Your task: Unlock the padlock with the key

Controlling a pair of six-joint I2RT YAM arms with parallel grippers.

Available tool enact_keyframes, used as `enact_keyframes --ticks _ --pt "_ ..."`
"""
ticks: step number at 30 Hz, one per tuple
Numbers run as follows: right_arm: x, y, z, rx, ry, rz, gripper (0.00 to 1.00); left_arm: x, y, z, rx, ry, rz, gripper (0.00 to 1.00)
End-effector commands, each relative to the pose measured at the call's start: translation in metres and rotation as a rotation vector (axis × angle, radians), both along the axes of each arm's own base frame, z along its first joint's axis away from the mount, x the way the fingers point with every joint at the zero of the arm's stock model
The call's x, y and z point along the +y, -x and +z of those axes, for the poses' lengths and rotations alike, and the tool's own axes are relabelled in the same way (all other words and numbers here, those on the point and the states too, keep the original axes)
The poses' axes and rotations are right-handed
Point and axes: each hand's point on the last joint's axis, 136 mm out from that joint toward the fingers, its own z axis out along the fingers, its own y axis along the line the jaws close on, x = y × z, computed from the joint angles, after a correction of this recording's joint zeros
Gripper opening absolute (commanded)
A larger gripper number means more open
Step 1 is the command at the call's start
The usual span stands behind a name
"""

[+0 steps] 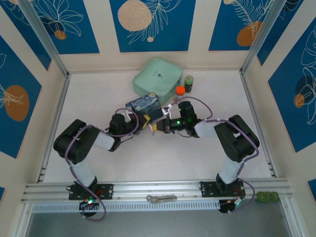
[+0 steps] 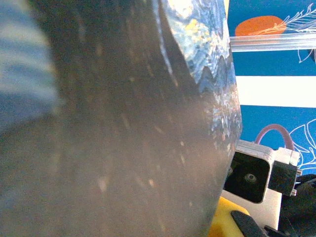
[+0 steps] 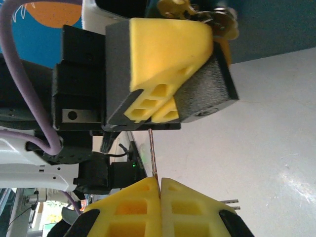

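My two grippers meet at the middle of the table. In the right wrist view my right gripper is shut, and its yellow pads pinch the thin grey-brown key. The key's blade points straight up at the underside of the left gripper's yellow fingers. Those fingers are closed around the dark, textured padlock, with silvery metal showing at its far end. From above, the left gripper and right gripper nearly touch, and the padlock and key are hidden between them.
The painted blue tin stands just behind the left gripper and blurs across the left wrist view. A mint-green box, an orange-capped bottle and a dark jar stand at the back. A flat silver metal piece lies on the front rail.
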Motion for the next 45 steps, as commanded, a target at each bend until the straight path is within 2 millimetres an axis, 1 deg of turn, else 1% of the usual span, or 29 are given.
enact_keyframes --ticks 1,5,8,20,28,32,35,38,45 --pt "-0.004 0.006 -0.002 0.028 -0.019 0.016 0.0 -0.009 -0.006 0.033 -0.093 0.098 -0.003 0.0" --pt "-0.015 0.002 -0.011 0.048 -0.004 -0.031 0.0 -0.008 -0.005 0.035 -0.1 0.108 0.004 0.0" --pt "-0.019 0.001 -0.012 0.053 -0.005 -0.041 0.0 -0.007 -0.004 0.034 -0.102 0.111 0.004 0.0" --pt "-0.013 -0.009 -0.005 0.029 -0.036 -0.042 0.0 -0.011 -0.002 0.038 -0.115 0.123 -0.007 0.0" --pt "-0.01 -0.012 0.002 0.012 -0.061 -0.038 0.0 -0.014 0.001 0.035 -0.114 0.127 -0.014 0.0" --pt "-0.009 -0.009 0.005 0.015 -0.072 -0.027 0.0 -0.014 0.002 0.033 -0.114 0.121 -0.011 0.0" --pt "-0.013 -0.006 0.003 0.015 -0.064 -0.035 0.0 -0.013 0.002 0.031 -0.112 0.118 -0.007 0.0" --pt "-0.014 -0.008 0.003 0.012 -0.058 -0.048 0.0 -0.015 0.001 0.034 -0.119 0.127 -0.013 0.0" --pt "-0.008 -0.018 0.006 0.014 -0.072 -0.05 0.0 -0.02 0.004 0.043 -0.142 0.149 -0.028 0.0"
